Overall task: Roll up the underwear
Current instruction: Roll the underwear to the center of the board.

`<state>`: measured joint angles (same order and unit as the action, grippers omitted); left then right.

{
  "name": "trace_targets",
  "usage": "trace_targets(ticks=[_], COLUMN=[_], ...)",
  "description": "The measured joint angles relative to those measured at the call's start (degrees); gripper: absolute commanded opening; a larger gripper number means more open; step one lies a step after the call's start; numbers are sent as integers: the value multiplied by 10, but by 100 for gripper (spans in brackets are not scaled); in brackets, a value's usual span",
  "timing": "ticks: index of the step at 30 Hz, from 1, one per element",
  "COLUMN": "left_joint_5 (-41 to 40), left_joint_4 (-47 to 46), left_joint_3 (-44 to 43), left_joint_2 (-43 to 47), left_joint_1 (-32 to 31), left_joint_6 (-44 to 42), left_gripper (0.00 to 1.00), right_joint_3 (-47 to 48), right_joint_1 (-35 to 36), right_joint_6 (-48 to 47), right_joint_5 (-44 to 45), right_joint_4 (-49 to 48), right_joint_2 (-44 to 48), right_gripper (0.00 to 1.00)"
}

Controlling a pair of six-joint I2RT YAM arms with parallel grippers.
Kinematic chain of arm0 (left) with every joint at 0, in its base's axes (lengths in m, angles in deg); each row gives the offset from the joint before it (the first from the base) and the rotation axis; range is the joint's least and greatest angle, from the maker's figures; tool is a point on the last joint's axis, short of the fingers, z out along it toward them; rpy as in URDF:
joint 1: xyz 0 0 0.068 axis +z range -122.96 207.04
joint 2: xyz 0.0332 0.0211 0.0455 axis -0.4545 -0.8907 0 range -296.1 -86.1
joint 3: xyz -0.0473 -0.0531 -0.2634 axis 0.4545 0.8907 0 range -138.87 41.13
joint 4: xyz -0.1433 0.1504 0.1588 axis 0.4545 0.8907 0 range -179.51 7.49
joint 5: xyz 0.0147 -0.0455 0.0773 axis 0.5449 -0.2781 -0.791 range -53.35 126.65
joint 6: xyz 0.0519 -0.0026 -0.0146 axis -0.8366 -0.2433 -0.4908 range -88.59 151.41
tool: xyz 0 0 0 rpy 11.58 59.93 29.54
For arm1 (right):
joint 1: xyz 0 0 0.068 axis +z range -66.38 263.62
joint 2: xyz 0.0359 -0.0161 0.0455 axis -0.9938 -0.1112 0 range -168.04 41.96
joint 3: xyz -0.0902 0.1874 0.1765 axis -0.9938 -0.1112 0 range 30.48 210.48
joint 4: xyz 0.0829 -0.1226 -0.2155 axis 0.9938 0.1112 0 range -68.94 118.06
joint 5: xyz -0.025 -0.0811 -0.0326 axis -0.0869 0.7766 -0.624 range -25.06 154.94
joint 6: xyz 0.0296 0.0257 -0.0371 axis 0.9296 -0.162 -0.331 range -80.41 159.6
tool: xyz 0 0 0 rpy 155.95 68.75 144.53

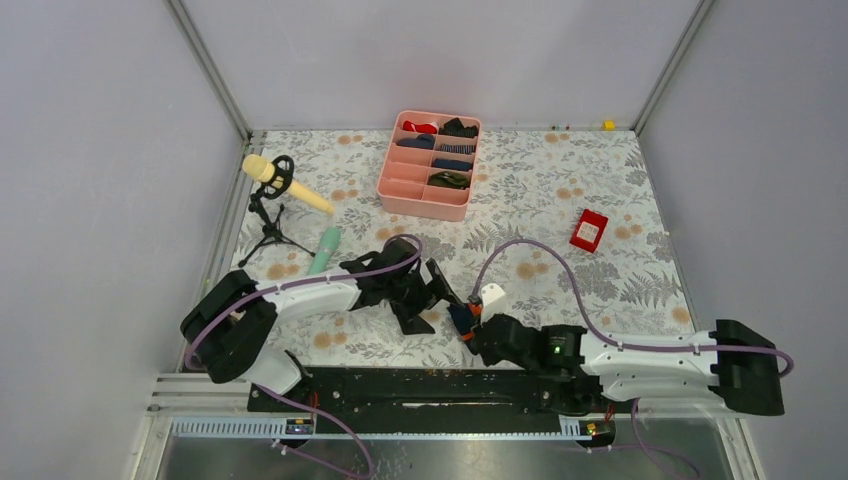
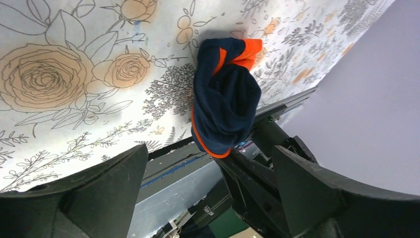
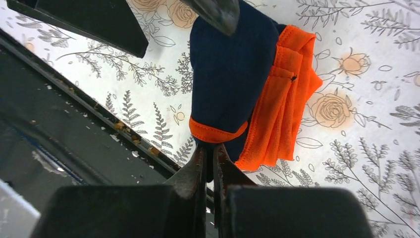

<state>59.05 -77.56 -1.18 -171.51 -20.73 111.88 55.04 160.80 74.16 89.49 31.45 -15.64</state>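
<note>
Right wrist shows the right gripper (image 3: 208, 158) pinching bunched navy, orange-banded cloth underwear (image 3: 228, 74), seemingly anchoring it for the open left gripper (image 2: 210, 151).

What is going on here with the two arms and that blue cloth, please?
The two arms are rolling the underwear, a navy garment with orange trim, on the table near its front edge. The right gripper is shut on the bundle's lower edge. The left gripper is open and faces the bundle from the opposite side. The cloth is bunched into a loose roll, with the orange band sticking out at one end.
</note>
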Motion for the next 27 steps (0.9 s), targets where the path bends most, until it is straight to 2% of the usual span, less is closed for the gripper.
trace_targets(ticks=[8,17,27], left_joint_5=[-1,6,18], left_joint_4=[-29,-32,-10], left_joint_3=[10,12,12], left_joint_2=[16,12,10], left_joint_1=[8,4,2], left_joint_6=[2,-70,-135], left_gripper=[98,95,81], right_joint_3=[-78,-92,-88], right_joint_1=[-103,-223,-344], right_joint_6=[3,7,2], right_joint_5=[-163,-362,-561], right_joint_4=[-92,-135,-166], right_joint_2=[69,56,-3], right_gripper=[0,0,0])
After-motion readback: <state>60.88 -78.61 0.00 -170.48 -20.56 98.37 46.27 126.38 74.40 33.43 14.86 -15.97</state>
